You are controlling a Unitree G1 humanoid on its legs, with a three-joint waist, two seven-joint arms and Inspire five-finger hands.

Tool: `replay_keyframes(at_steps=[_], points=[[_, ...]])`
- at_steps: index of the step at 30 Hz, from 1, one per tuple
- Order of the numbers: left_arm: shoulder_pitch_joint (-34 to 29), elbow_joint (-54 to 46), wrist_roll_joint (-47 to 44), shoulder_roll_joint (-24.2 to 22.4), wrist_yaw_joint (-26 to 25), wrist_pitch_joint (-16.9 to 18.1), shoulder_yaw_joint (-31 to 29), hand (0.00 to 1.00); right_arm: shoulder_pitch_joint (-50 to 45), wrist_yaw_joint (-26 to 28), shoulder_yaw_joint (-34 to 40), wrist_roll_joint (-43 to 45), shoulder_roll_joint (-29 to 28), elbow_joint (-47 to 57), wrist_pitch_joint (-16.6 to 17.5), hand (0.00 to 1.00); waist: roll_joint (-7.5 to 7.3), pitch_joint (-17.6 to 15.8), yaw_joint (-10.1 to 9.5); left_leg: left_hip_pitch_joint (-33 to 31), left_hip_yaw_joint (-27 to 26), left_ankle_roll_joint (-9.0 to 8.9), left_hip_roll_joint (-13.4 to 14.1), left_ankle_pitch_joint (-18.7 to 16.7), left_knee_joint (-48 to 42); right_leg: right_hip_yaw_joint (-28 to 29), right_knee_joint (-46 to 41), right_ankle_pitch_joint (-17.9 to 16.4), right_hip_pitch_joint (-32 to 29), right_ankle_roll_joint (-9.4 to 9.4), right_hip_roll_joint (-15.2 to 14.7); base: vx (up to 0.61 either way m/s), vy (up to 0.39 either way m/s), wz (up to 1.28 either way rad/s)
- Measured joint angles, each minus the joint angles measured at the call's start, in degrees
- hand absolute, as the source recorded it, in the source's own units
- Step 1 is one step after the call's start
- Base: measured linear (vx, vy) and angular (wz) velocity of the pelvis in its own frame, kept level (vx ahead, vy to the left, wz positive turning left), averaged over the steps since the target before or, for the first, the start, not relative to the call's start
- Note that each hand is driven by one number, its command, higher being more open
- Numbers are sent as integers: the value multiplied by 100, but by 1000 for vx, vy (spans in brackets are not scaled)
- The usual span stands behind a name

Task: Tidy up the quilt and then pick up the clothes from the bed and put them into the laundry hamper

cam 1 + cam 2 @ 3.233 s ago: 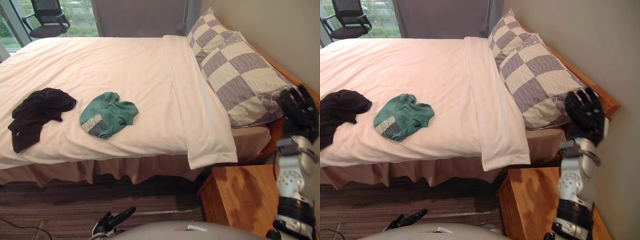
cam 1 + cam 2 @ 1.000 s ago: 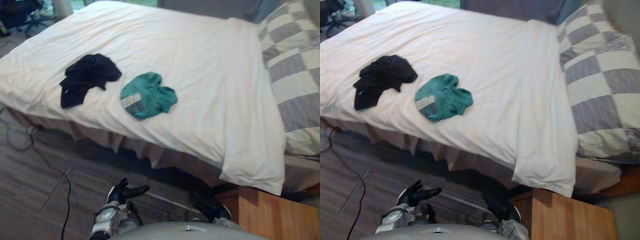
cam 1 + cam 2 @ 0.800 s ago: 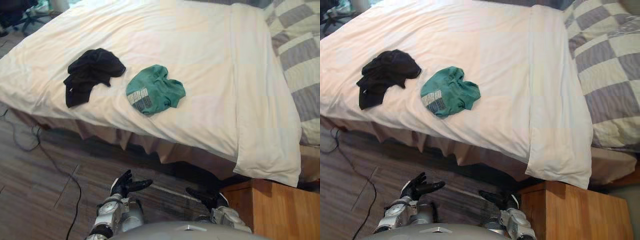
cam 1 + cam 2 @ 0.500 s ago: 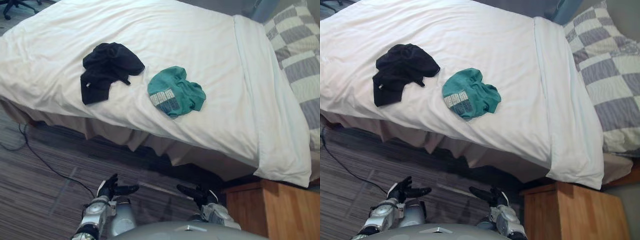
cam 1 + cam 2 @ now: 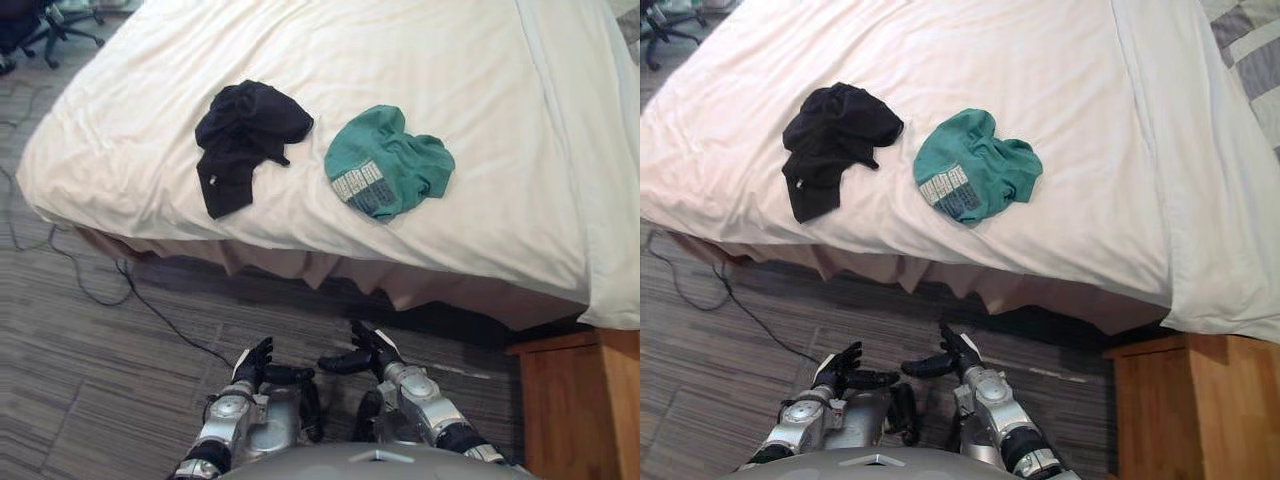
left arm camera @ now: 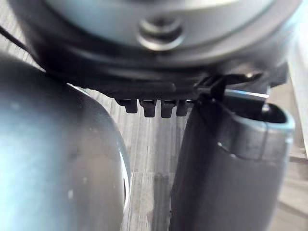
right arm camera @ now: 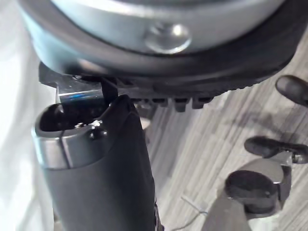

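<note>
The white quilt [image 5: 420, 70] lies smooth across the bed. Two garments rest on it near the front edge: a crumpled black one [image 5: 245, 135] and, to its right, a green T-shirt [image 5: 388, 172]. My left hand [image 5: 252, 366] and right hand [image 5: 362, 350] hang low over the carpet in front of the bed, close together and well short of the clothes. Both are open with relaxed fingers and hold nothing. The left wrist view looks past the left thumb [image 6: 226, 163] at the floor. The right wrist view shows the right thumb [image 7: 96, 163].
A wooden nightstand [image 5: 575, 400] stands at the lower right beside the bed. A checked pillow [image 5: 1250, 40] lies at the head end, upper right. An office chair [image 5: 30, 25] stands at the far left. A beige bed skirt [image 5: 300, 265] hangs to the striped carpet [image 5: 90, 380].
The camera has swung towards the foot of the bed and downwards. My right hand came down from beside the pillow to low in front, next to the left. The clothes have not moved.
</note>
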State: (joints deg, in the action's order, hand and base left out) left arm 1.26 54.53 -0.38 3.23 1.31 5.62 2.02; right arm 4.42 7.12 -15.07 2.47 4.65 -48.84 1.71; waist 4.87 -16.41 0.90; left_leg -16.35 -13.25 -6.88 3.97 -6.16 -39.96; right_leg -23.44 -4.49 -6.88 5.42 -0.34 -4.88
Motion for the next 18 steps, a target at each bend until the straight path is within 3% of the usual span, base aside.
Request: replay_keyframes(at_steps=[2, 4, 5, 6, 7, 8, 9, 10, 11, 12, 14, 15, 17, 18], points=[[-91, 3, -9, -7, 21, 66, 17, 100, -107, -35, 302, -29, 8, -131, -2, 100, 83, 26, 15, 21, -296, 211, 198, -291, 112, 146, -15, 118, -47, 170, -149, 106, 237, -44], [-189, 77, -36, 54, 11, 49, -15, 100, -108, -42, 726, 35, 27, -367, -19, 100, 91, 35, 106, 458, -552, 455, 703, -418, 1205, 398, -45, 183, -42, 279, -319, 184, 273, -55], [-169, 129, -134, 91, 15, 25, -11, 100, -113, -30, 861, 86, 25, -420, -16, 100, 73, 36, 112, 538, -511, 454, 838, -415, 1439, 434, -58, 200, -34, 310, -370, 218, 424, -43], [-190, 154, -223, 174, 11, 20, -20, 100, -114, -24, 1180, 122, 31, -524, -19, 100, 46, 43, 163, 608, -250, 421, 1211, -391, 1792, 474, -159, 221, -26, 387, -481, 253, 595, -7], [-227, 122, -221, 295, 0, 67, -21, 100, -166, -28, 1418, 117, 111, -546, -21, 100, -51, 51, 211, 557, 368, 388, 1568, -202, 1993, 475, -314, 187, 46, 739, -812, 329, 867, 6], [-269, 106, -222, 331, 0, 75, -15, 100, -272, -26, 1435, 110, 188, -544, -23, 100, -97, 115, 221, 562, 662, 424, 1620, 81, 2147, 482, -333, 175, 109, 1038, -1051, 310, 889, 19], [-334, 113, -228, 283, 0, 74, -5, 100, -369, -20, 1452, 107, 258, -547, -34, 100, -12, 256, 230, 593, 951, -229, 1627, 337, 2232, 493, -288, 199, 176, 1376, -1227, 228, 731, 15], [-308, 119, -231, 330, 0, 70, -7, 100, -365, -22, 1472, 105, 242, -580, -58, 100, -154, 255, 242, 530, 969, -704, 1466, 189, 2086, 496, -195, 228, 207, 1488, -1387, 153, 579, 30], [-228, 125, -281, 544, -4, 51, -11, 100, -351, 133, 1435, 76, 70, -653, -146, 100, -381, 269, 212, 238, 1007, -426, 1147, -66, 1607, 564, -68, 243, 237, 1569, -1394, 83, 366, 32], [-238, 141, -372, 578, -2, 35, -8, 100, -354, 202, 1432, 78, 26, -672, -152, 100, -436, 301, 190, 187, 1027, -382, 1078, -142, 1492, 497, -7, 251, 293, 1561, -1307, 104, 365, 22], [-257, 188, -585, 596, 32, -32, 12, 100, -337, 255, 1450, 75, -209, -674, -134, 100, -489, 430, 114, 189, 883, -238, 855, -576, 1111, 225, 37, 886, 350, 1471, -1457, 58, 337, -20], [-243, 235, -587, 557, 60, -40, 14, 100, -328, 265, 1454, 60, -232, -674, -124, 100, -437, 457, 80, 217, 765, -184, 829, -664, 1120, 128, -228, 948, 177, 1232, -1580, -14, 371, -55], [-278, 282, -574, 403, 178, -74, 36, 100, -129, 351, 1325, 12, -167, -722, -201, 100, -283, 500, -44, 616, 241, 185, 629, -653, 1559, -552, -1139, 1325, -487, -314, -2050, -11, 459, -81], [-296, 282, -572, 411, 192, -78, 166, 100, -60, 413, 1121, 14, -179, -709, -238, 100, -246, 484, 51, 833, 180, 314, 560, -487, 1835, -543, -1716, 932, -663, -107, -1905, 17, 397, -42]])
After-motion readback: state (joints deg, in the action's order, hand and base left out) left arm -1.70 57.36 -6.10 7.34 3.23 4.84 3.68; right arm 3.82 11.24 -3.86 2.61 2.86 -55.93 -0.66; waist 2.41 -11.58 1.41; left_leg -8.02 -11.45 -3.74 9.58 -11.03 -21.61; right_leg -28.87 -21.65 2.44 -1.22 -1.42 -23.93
